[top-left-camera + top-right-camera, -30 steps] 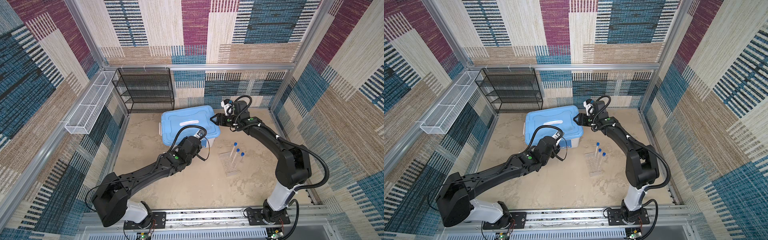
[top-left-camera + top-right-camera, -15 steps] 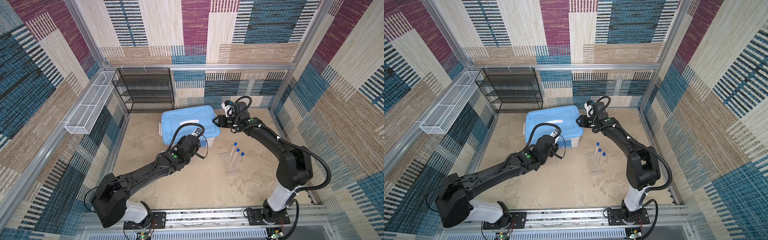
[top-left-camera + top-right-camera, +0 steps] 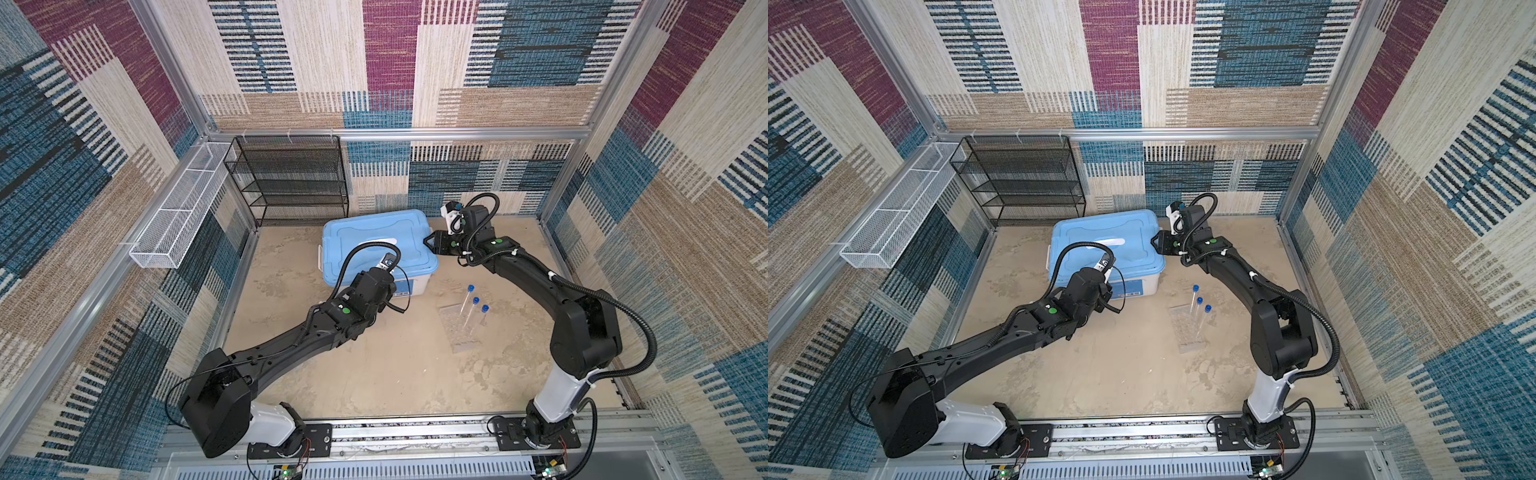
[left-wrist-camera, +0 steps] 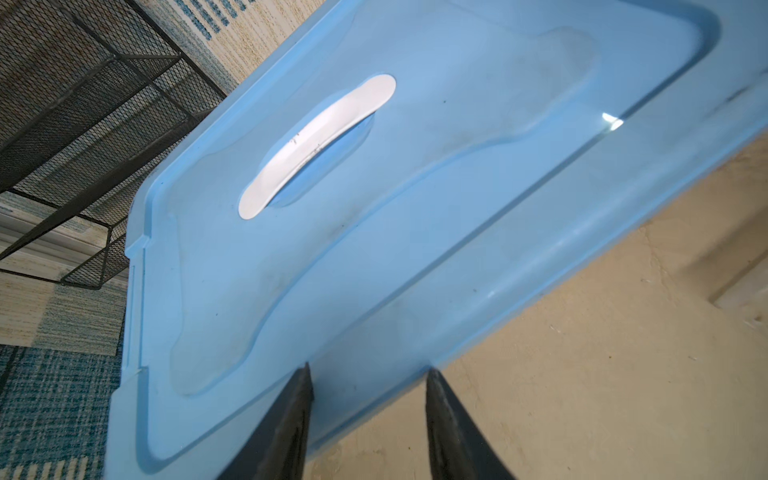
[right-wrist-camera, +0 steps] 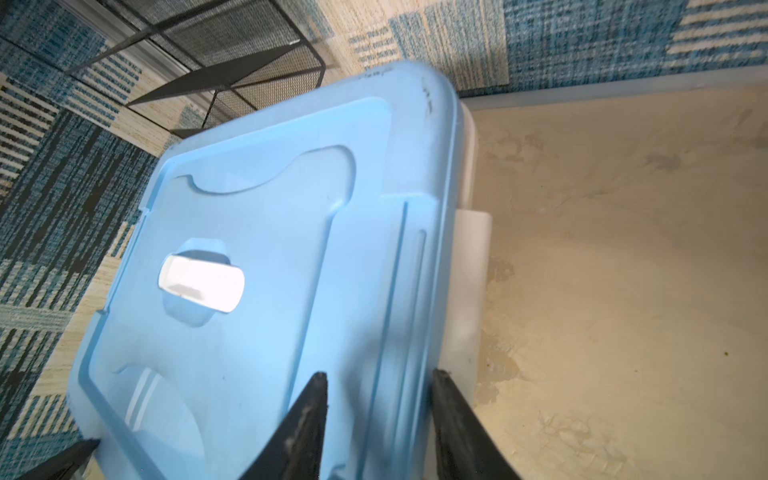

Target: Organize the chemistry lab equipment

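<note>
Three clear blue-capped tubes stand in a clear plastic rack on the floor, right of centre, with no gripper near them. Both grippers are at the blue lid of the big white bin. My left gripper straddles the lid's front rim, one finger on top and one at the edge. At the lid's right rim my right gripper grips the same way, beside the white bin wall.
A black mesh shelf stands against the back wall behind the bin. A white wire basket hangs along the left wall. Bare sandy floor lies in front of the bin and round the rack.
The right gripper's jaws have narrowed onto the lid's right rim. The left arm has shifted only slightly, with its jaws the same width.
</note>
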Robot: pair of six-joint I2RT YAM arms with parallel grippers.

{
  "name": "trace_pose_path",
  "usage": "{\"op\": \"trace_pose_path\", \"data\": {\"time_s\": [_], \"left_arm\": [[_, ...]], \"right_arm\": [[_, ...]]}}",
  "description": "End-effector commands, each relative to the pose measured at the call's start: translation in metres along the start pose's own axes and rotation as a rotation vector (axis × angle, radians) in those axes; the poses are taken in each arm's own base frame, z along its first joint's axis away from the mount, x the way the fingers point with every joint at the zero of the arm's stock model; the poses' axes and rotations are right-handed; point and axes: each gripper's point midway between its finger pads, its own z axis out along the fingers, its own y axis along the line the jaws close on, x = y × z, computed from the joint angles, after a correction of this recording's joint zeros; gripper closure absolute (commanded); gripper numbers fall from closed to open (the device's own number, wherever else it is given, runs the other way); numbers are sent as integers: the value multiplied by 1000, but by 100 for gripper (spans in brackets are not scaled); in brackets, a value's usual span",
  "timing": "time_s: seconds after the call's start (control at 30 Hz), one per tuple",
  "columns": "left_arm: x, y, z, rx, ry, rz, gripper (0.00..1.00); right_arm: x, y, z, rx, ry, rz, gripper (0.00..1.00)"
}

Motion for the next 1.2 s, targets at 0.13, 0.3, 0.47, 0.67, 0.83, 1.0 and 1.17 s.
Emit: {"op": "trace_pose_path", "data": {"time_s": [0.13,0.3,0.47,0.67,0.83,1.0,1.17], "left_arm": [[-3,-4,-20,98,-36,-96,54],[-14,7,-35,133,-68,-187,54],[-33,25,-41,115,-60,-241,55],[-43,74,-25,79,-11,-412,53],[-16,94,12,15,130,-439,37],[7,118,28,-45,170,-497,36],[15,126,34,-84,193,-471,37]], "right_arm": [[25,-29,7,134,92,16,58],[20,-12,2,49,64,-11,56],[3,9,-9,-40,-1,-17,49],[-13,14,-15,-40,-25,-17,49],[-12,27,-25,-104,-22,-8,47],[-14,7,-36,-89,-55,11,48],[-7,-17,-27,-110,-24,45,50]]}}
